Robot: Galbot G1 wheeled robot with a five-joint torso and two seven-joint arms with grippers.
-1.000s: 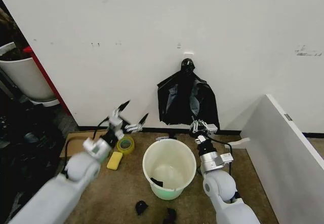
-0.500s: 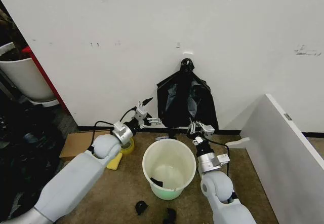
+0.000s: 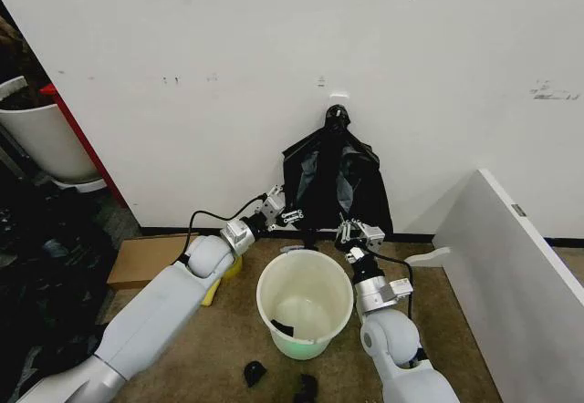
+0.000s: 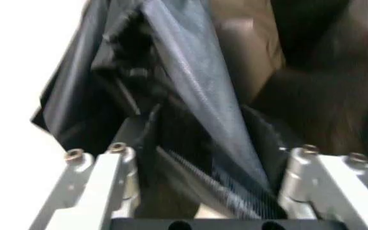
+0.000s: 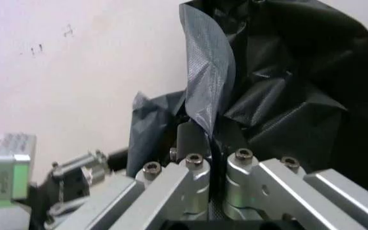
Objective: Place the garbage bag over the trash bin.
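— Where is the garbage bag (image 3: 333,184)?

— You see it hanging against the white wall (image 3: 429,66), above and behind the trash bin (image 3: 305,303), which stands on the carpet (image 3: 219,348).

— State of your end effectors?

— Your right gripper (image 5: 212,158) is pinched closed on a fold of the bag's lower edge. Your left gripper (image 4: 203,163) is about half open, with bag film between its fingers (image 4: 101,177), at the bag's lower left corner.

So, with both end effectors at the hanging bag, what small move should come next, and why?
Probably close the left end effector: its fingers stand open with the garbage bag film between them, while the right end effector looks shut on the bag's other lower edge. The bag hangs on the wall behind the trash bin.
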